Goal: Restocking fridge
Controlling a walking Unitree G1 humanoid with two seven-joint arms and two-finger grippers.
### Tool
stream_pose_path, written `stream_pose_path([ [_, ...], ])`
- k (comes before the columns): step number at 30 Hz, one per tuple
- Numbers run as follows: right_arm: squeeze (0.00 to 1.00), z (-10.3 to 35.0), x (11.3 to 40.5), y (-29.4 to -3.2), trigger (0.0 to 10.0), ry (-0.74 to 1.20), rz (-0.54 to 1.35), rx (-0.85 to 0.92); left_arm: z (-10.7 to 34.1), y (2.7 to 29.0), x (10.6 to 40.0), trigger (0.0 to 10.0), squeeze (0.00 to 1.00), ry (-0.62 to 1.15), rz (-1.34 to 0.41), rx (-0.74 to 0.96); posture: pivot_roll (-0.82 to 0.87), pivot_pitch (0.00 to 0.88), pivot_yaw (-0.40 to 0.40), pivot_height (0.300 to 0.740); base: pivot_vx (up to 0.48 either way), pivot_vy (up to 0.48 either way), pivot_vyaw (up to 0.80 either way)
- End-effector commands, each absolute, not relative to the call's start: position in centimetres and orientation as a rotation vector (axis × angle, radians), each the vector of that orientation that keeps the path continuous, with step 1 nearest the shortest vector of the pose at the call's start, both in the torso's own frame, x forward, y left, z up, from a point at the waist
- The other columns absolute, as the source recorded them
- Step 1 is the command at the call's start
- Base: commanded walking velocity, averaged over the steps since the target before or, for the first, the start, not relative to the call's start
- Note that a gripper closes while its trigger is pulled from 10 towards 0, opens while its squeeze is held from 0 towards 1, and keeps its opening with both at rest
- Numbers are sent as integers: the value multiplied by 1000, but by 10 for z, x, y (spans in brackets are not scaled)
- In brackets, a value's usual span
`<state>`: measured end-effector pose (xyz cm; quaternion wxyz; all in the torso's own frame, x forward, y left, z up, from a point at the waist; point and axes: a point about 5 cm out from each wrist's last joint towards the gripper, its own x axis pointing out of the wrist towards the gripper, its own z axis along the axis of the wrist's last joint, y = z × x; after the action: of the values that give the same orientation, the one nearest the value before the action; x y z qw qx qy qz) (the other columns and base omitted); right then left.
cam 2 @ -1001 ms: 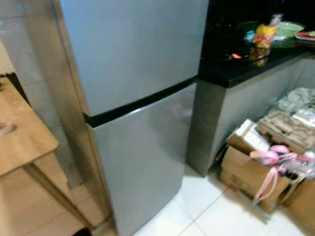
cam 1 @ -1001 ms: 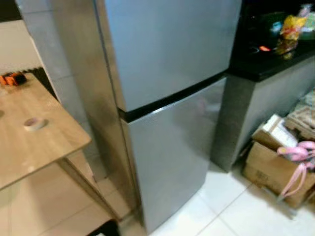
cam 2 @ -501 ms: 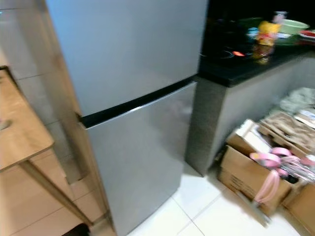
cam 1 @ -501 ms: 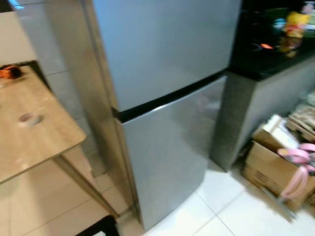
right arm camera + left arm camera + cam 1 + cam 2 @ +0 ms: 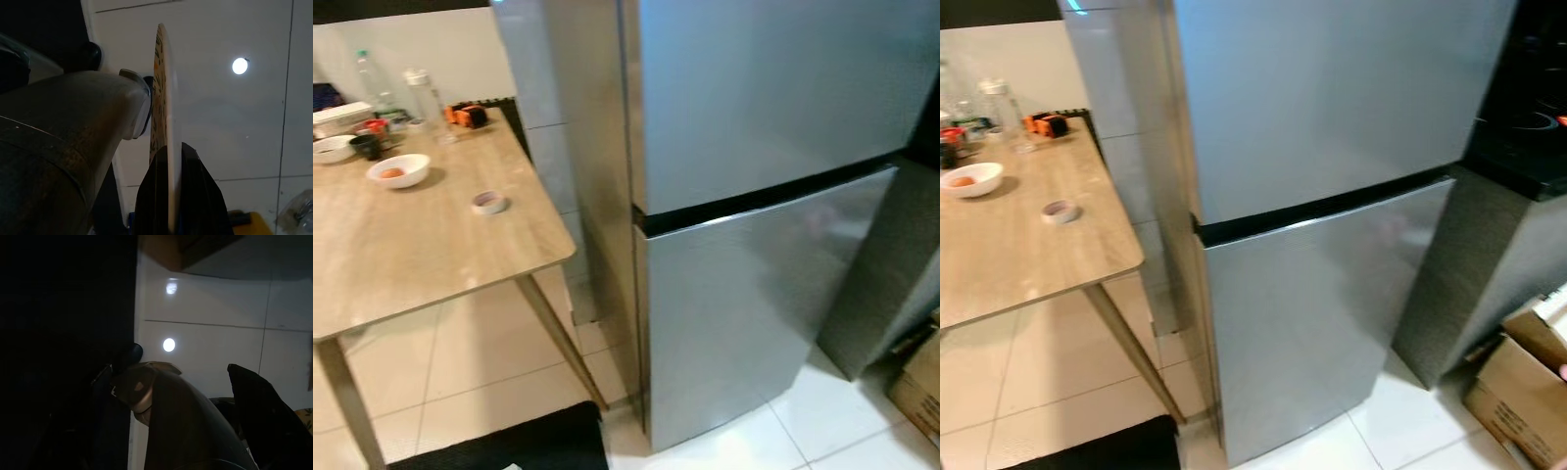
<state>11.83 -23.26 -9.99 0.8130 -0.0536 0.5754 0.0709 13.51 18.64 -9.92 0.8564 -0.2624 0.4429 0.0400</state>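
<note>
A tall silver fridge (image 5: 773,147) stands in front of me with its upper door and lower door (image 5: 754,313) both closed, a black band between them. In the right wrist view my right gripper (image 5: 164,127) is shut on a thin white plate (image 5: 161,73) with a green and orange pattern, seen edge-on and held over white floor tiles. In the dark left wrist view my left gripper (image 5: 190,367) hangs open above the floor, with nothing between its fingers (image 5: 259,411).
A wooden table (image 5: 411,235) stands left of the fridge, carrying a white bowl (image 5: 398,171), a tape roll (image 5: 489,203) and bottles (image 5: 424,98). A black mat (image 5: 509,446) lies near my feet. At the right are a dark counter (image 5: 1528,147) and a cardboard box (image 5: 1518,397).
The head camera has swung left: the table now takes up more of the picture, and the counter and boxes have slid to the right edge. The fridge doors stay closed.
</note>
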Motion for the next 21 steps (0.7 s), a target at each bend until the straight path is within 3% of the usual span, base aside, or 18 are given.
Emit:
stream_pose_path([
  [1, 0, -100, 117, -233, 10000, 1223, 142, -121, -99, 189, 135, 10000, 0, 931, 88, -542, -74, 0, 24, 740, 0, 0, 794],
  [12, 0, -98, 119, -239, 10000, 1218, 106, -144, -99, 189, 135, 10000, 0, 931, 74, -536, -73, 0, 21, 740, 0, 0, 109],
  [21, 0, -98, 120, -240, 10000, 1217, 110, -152, -97, 193, 139, 10000, 0, 923, 104, -521, -73, 0, 20, 740, 0, -340, 0],
])
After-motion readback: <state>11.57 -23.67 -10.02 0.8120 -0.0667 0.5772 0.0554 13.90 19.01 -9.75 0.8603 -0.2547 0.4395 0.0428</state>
